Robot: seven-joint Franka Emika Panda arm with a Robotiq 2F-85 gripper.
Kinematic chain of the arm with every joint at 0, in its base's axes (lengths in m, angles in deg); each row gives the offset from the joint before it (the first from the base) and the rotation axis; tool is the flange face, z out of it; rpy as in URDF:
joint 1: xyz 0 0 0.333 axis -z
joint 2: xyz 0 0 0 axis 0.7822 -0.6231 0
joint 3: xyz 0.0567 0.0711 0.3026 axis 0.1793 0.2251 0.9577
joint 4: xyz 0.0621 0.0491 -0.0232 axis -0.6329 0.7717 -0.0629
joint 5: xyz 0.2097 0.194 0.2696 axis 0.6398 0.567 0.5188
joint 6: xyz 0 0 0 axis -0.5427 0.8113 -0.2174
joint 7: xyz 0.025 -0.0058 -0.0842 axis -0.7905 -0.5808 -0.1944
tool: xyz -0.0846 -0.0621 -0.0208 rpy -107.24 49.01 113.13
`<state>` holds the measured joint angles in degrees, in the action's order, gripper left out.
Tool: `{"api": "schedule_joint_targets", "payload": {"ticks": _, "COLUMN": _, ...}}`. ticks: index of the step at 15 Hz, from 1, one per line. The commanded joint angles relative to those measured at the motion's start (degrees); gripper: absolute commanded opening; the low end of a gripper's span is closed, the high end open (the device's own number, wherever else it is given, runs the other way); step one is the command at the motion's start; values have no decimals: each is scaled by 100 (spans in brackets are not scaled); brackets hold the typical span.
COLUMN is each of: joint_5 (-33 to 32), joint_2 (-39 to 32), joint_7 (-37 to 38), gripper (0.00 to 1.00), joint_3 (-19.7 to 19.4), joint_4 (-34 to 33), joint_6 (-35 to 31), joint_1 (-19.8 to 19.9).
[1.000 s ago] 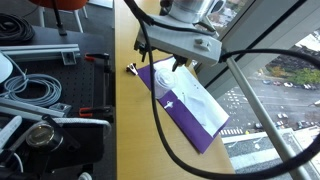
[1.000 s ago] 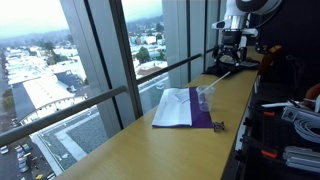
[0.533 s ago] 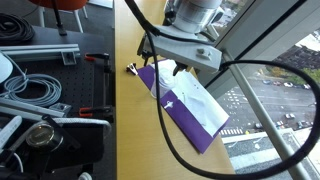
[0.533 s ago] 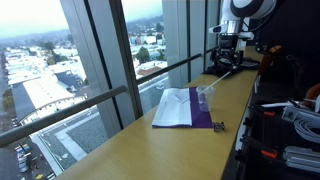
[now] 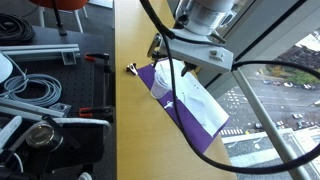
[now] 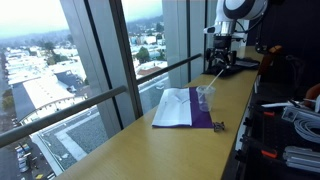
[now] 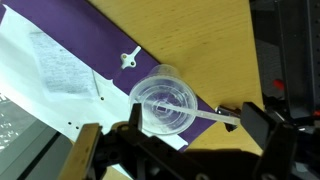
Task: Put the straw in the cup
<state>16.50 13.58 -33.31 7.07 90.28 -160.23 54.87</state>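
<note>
Change: the end effector (image 7: 172, 138) has shifted slightly, fingers spread and empty | Task things: the straw (image 7: 212, 116) stands in the cup (image 7: 163, 100) directly below the end effector, leaning over the rim | Meaning: placement looks done, only the retreat remains | Versus a second ago: the end effector was at nearly the same height; the purple folder (image 7: 90, 30) under the cup is unmoved.

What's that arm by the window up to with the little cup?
A robot arm is putting a straw into a cup. Its gripper hangs open above the clear plastic cup, which stands on a purple folder on a wooden counter. The thin pale straw already leans inside the cup, with its upper end sticking out over the rim. The gripper holds nothing, so the job looks done.
</note>
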Motion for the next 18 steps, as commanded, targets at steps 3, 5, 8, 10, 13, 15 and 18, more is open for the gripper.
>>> {"api": "schedule_joint_targets", "payload": {"ticks": 3, "joint_5": 114, "joint_2": -499, "joint_7": -261, "gripper": 100, "joint_3": 214, "joint_4": -536, "joint_6": -259, "joint_1": 89}}
{"api": "schedule_joint_targets", "payload": {"ticks": 5, "joint_5": 92, "joint_2": -626, "joint_7": -278, "gripper": 100, "joint_3": 274, "joint_4": -647, "joint_6": -316, "joint_1": 115}}
{"api": "schedule_joint_targets", "payload": {"ticks": 8, "joint_5": 96, "joint_2": -637, "joint_7": -325, "gripper": 100, "joint_3": 362, "joint_4": -621, "joint_6": -312, "joint_1": 152}}
{"api": "schedule_joint_targets", "payload": {"ticks": 10, "joint_5": 46, "joint_2": -622, "joint_7": -183, "gripper": 100, "joint_3": 401, "joint_4": -631, "joint_6": -228, "joint_1": 140}}
{"api": "schedule_joint_targets", "payload": {"ticks": 13, "joint_5": -21, "joint_2": -626, "joint_7": -100, "gripper": 100, "joint_3": 415, "joint_4": -594, "joint_6": -209, "joint_1": 141}}
{"api": "schedule_joint_targets", "payload": {"ticks": 15, "joint_5": -20, "joint_2": -626, "joint_7": -99, "gripper": 100, "joint_3": 422, "joint_4": -601, "joint_6": -208, "joint_1": 140}}
{"api": "schedule_joint_targets", "payload": {"ticks": 18, "joint_5": -20, "joint_2": -626, "joint_7": -99, "gripper": 100, "joint_3": 422, "joint_4": -604, "joint_6": -208, "joint_1": 140}}
